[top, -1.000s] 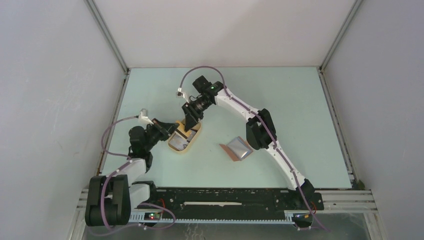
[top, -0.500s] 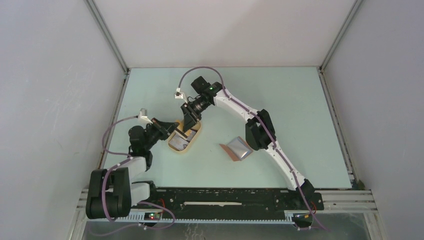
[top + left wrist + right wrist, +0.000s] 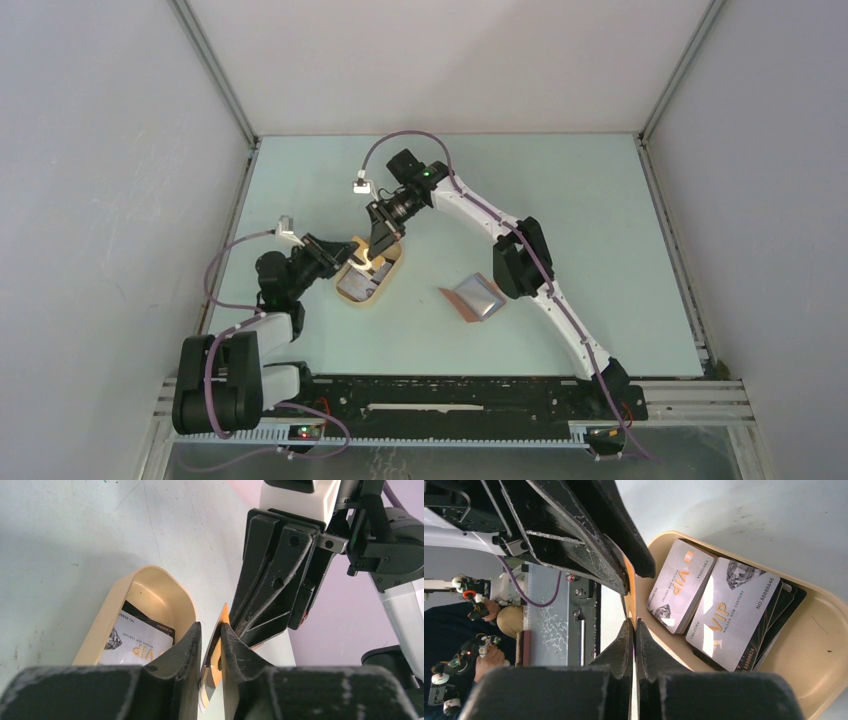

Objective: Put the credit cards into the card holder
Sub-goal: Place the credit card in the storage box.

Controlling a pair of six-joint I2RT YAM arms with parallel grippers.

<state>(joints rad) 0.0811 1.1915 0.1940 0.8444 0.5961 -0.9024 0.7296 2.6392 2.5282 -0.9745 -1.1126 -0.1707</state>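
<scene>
Orange plastic card (image 3: 216, 645) — pinched by right gripper (image 3: 634, 626) — at smooth oval tray (image 3: 100, 625) rim.

Both arms: white shell links, black joint housings. Right arm (image 3: 560, 310) runs from lower right to centre of the overhead view; left arm (image 3: 262, 330) sits lower left. A purple cable (image 3: 400, 140) trails along each, ending in a small white connector (image 3: 361, 185). Green light (image 3: 425, 173) on the right wrist block. Right gripper (image 3: 236, 629): flat black fingers, edges scuffed grey, round screw heads (image 3: 295, 541). Left gripper (image 3: 210, 630): matte black, grainy, scratched pale.
</scene>
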